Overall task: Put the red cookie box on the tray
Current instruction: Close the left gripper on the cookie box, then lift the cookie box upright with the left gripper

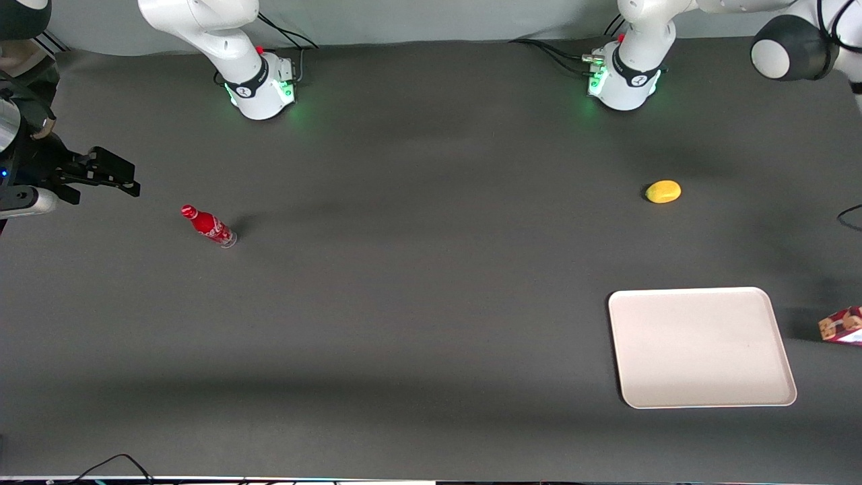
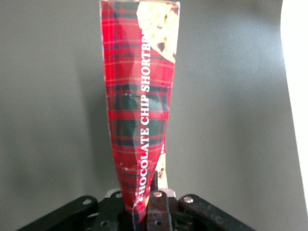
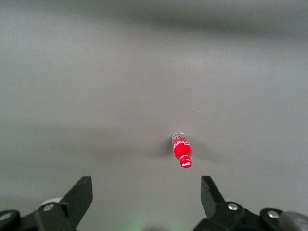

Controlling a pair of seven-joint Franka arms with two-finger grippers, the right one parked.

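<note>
My left gripper (image 2: pixel 144 211) is shut on one end of the red cookie box (image 2: pixel 139 101), a long tartan-red box printed with cookies, which sticks out from the jaws over the dark table. In the front view only the box's end (image 1: pixel 842 325) shows at the frame's edge, beside the tray at the working arm's end of the table; the gripper itself is out of that view. The tray (image 1: pixel 700 347) is off-white, flat and bare. Its pale edge (image 2: pixel 296 96) also shows beside the box in the left wrist view.
A yellow fruit (image 1: pixel 663 191) lies farther from the front camera than the tray. A red soda bottle (image 1: pixel 209 225) stands toward the parked arm's end and also shows in the right wrist view (image 3: pixel 182 153). A cable (image 1: pixel 850 215) lies at the table's edge.
</note>
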